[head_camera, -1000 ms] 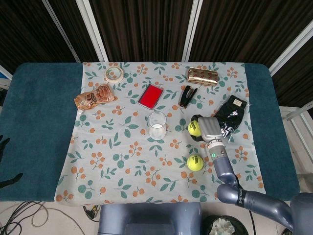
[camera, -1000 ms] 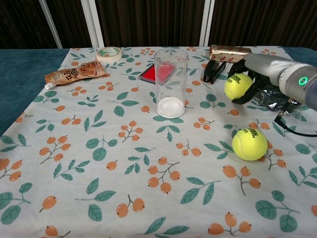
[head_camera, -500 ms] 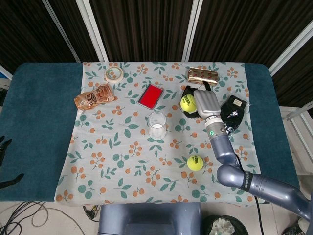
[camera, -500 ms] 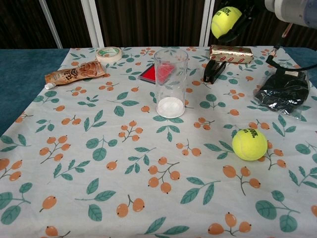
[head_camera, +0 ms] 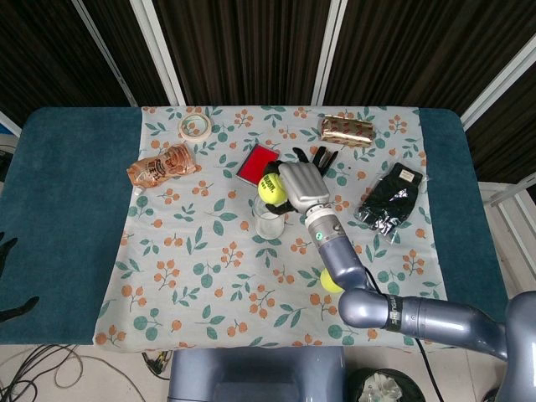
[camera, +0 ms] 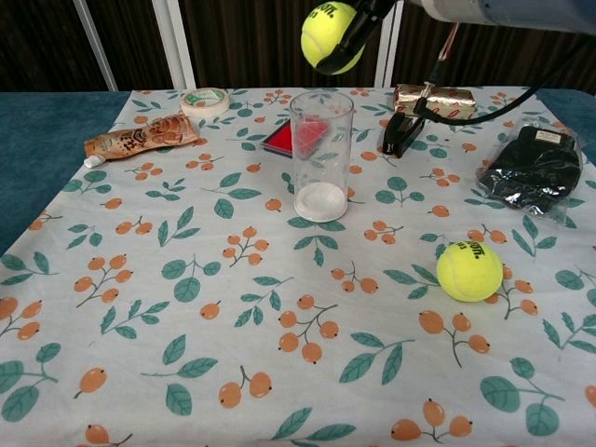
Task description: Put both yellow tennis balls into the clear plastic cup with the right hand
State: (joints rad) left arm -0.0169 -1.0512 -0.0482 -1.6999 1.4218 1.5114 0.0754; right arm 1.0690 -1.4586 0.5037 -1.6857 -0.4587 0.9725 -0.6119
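My right hand grips one yellow tennis ball in the air, just above the rim of the clear plastic cup. The chest view shows that ball held high over the upright cup by the hand at the top edge. White material lies in the cup's bottom. The second yellow ball rests on the floral cloth to the cup's front right; in the head view this ball is half hidden behind my forearm. Dark parts of my left hand show at the far left edge, off the table.
A tape roll and a brown snack packet lie at the back left. A red case sits just behind the cup. A black stapler, a gold packet and a black bag lie to the right.
My right hand lifted the ball off the cloth near the black bag and carried it up and left, to above the cup. The other ball stayed put.
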